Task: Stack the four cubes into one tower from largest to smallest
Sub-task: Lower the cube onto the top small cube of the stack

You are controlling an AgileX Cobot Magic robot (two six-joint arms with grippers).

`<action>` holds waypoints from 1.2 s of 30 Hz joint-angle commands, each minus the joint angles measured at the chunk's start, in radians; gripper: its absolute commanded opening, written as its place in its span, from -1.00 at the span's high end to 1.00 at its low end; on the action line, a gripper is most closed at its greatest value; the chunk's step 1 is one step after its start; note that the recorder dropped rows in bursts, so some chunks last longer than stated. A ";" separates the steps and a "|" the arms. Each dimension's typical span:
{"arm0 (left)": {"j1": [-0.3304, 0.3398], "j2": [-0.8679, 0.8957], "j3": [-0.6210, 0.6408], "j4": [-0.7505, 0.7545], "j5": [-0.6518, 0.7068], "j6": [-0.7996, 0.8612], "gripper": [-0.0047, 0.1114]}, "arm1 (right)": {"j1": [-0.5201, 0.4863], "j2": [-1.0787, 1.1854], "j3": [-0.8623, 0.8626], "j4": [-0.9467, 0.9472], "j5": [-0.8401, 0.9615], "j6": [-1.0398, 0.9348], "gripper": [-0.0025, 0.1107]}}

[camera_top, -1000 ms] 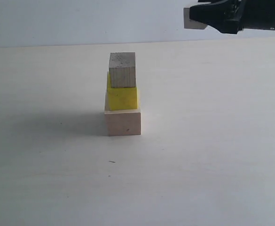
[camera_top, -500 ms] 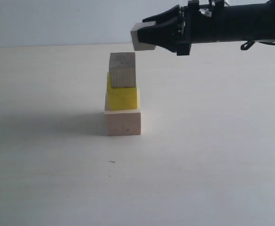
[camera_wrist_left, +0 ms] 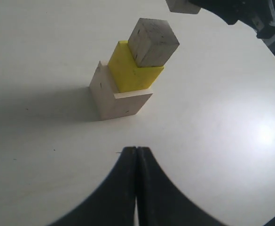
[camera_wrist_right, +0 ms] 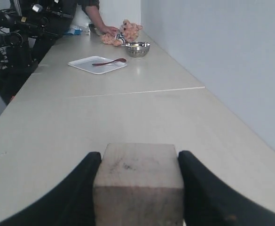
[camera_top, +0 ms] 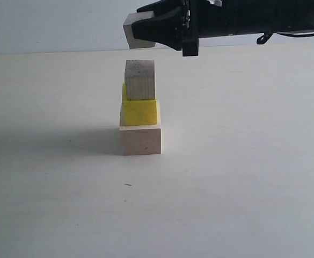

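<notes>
The right gripper (camera_top: 147, 30) clamps the last small cube (camera_top: 130, 33) above the three-cube tower (camera_top: 140, 110) left of centre, apart and not touching it, evidently held clear for alignment before lowering; the left gripper (camera_wrist_left: 136, 181) is closed on nothing.

No text, label, brand, number or sign was readable in any view; the large pale wooden cube (camera_top: 140, 141), yellow cube (camera_top: 140, 112), stacked small wooden cube (camera_top: 139, 79) and held small wooden cube (camera_wrist_right: 138, 183) bore only grain and dark specks; whatever lay at the far end of the counter (camera_wrist_right: 128, 108) was too small to read.
</notes>
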 commanded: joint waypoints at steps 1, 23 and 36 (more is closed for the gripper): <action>0.003 -0.003 0.001 -0.011 -0.008 0.007 0.92 | 0.005 0.018 -0.036 -0.044 0.011 -0.020 0.96; 0.003 -0.003 0.001 0.004 0.013 0.007 0.92 | 0.005 0.063 -0.039 -0.062 0.011 -0.020 0.96; 0.003 -0.003 0.001 0.004 0.013 0.007 0.92 | 0.017 0.063 -0.039 -0.095 0.011 0.005 0.96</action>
